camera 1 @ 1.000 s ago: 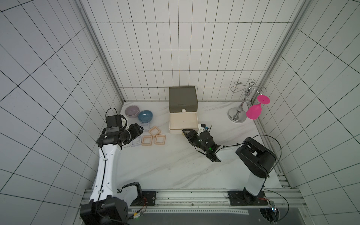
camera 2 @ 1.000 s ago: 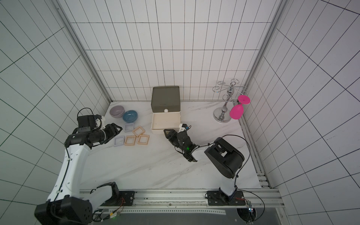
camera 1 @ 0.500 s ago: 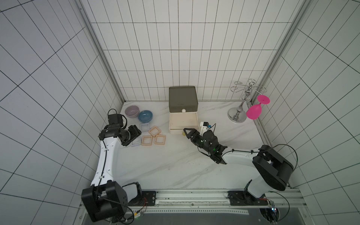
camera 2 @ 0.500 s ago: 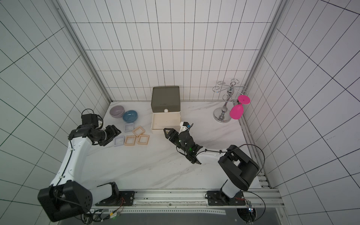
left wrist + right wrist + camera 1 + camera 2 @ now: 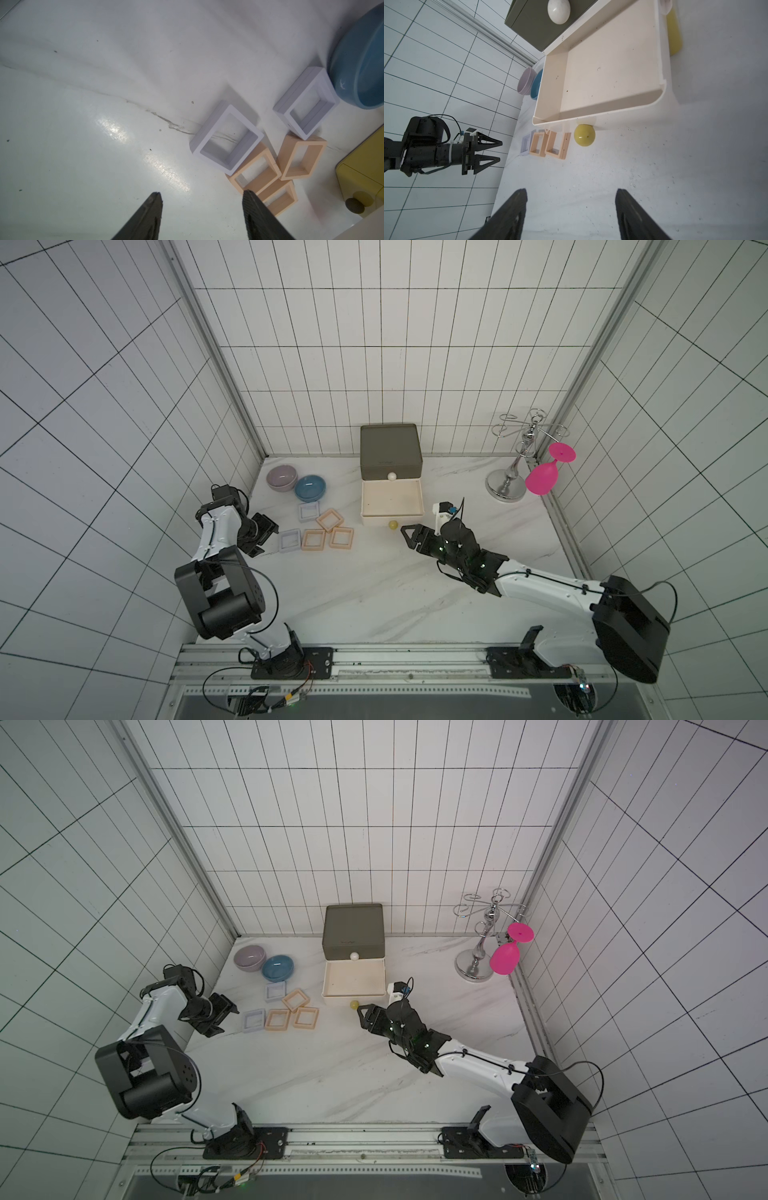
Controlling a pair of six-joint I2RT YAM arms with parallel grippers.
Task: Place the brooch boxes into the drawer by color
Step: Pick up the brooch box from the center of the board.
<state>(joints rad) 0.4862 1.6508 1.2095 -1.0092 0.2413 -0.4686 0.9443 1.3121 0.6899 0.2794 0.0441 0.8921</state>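
Observation:
Five brooch boxes lie in a cluster left of the drawer. Two are lavender-white (image 5: 308,512) (image 5: 289,540) and three are peach (image 5: 330,519) (image 5: 313,540) (image 5: 342,538). The drawer (image 5: 390,452) stands at the back with its white middle tier (image 5: 392,498) pulled out and empty; the yellow knob (image 5: 392,524) shows below its front. My left gripper (image 5: 270,537) (image 5: 202,193) is open just left of the nearest lavender-white box (image 5: 226,138), apart from it. My right gripper (image 5: 409,539) (image 5: 571,190) is open over bare table, just in front of the yellow knob (image 5: 584,135).
A lilac bowl (image 5: 281,477) and a blue bowl (image 5: 310,488) sit at the back left, close to the boxes. A chrome glass rack (image 5: 509,485) with a pink glass (image 5: 541,480) stands at the back right. Tiled walls close in on both sides.
My left gripper has drawn back leftward from the boxes as its arm folded. The right arm has stretched out low to the right; its gripper stays near the yellow knob.

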